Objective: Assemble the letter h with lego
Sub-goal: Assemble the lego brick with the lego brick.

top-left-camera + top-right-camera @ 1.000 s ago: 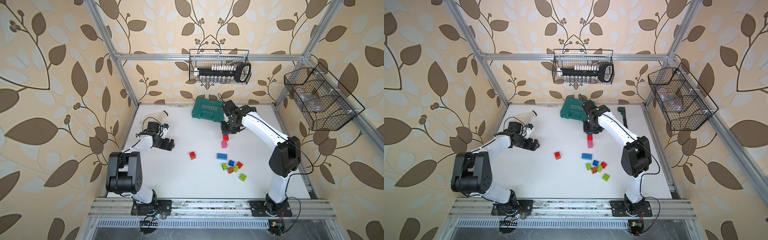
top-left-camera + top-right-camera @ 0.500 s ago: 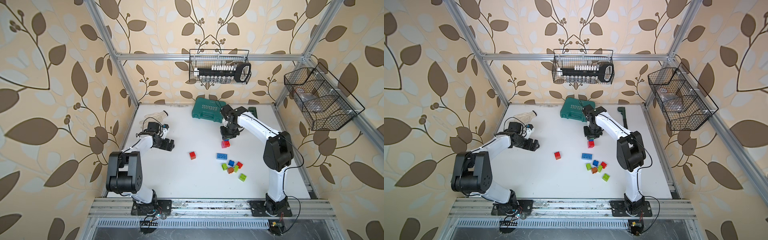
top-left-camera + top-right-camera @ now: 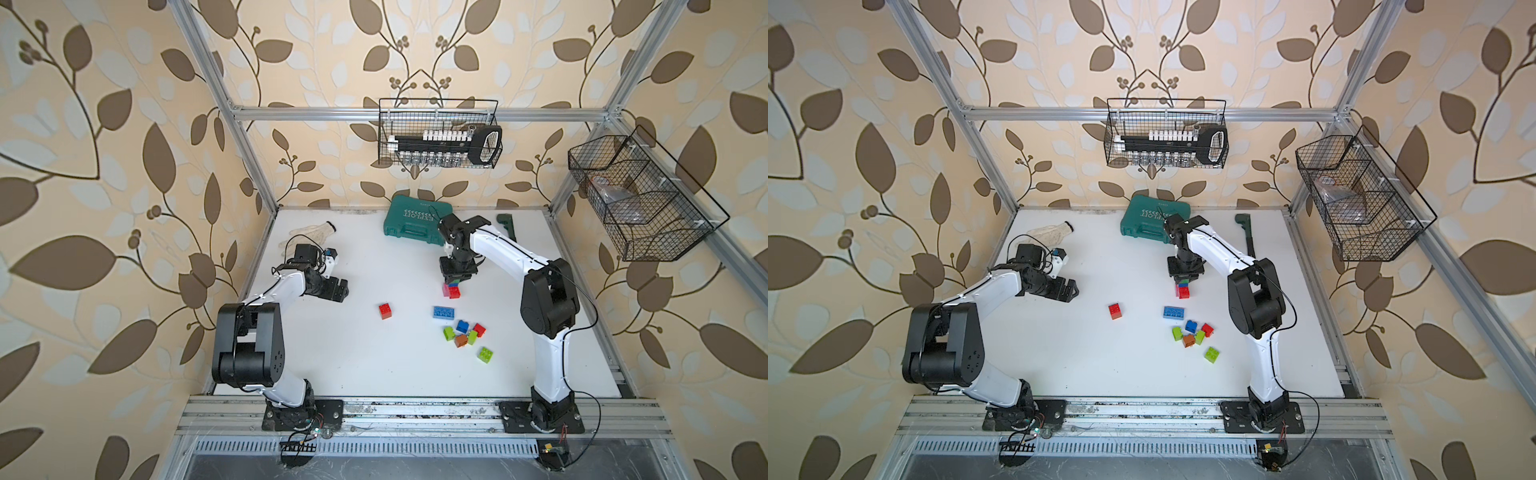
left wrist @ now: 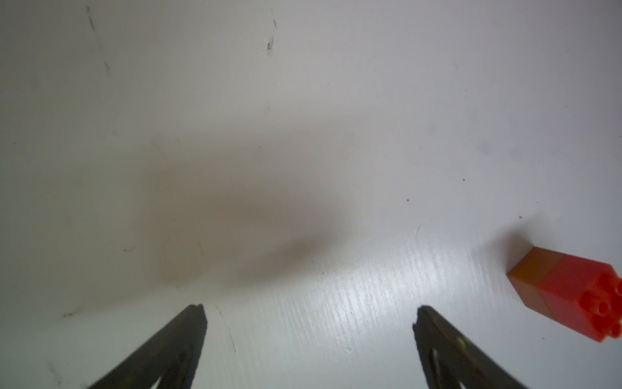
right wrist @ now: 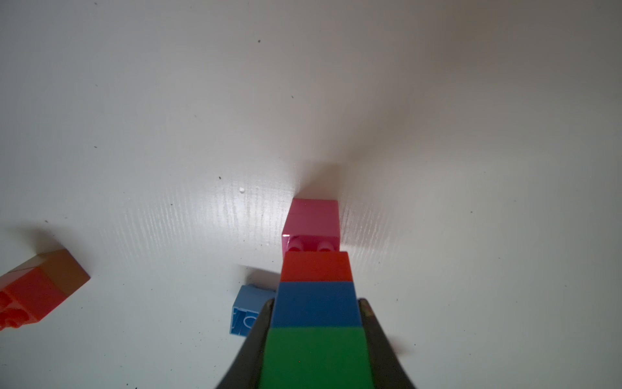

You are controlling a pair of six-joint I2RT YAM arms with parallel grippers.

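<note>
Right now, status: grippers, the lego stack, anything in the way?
Left gripper open, empty. Right gripper shut on green-blue-red stack, red end at pink brick; seated, cannot tell. Blue brick beside, not blocking.

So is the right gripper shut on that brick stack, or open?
Shut on it: the right gripper clamps the green-blue-red brick stack, fingers against both sides, in the right wrist view.

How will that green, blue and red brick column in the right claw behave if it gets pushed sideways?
Probably rigid: the column looks like three hard bricks locked straight. Tall and narrow, so likely tippy standing alone. Smooth sides may slip in the right claw.
</note>
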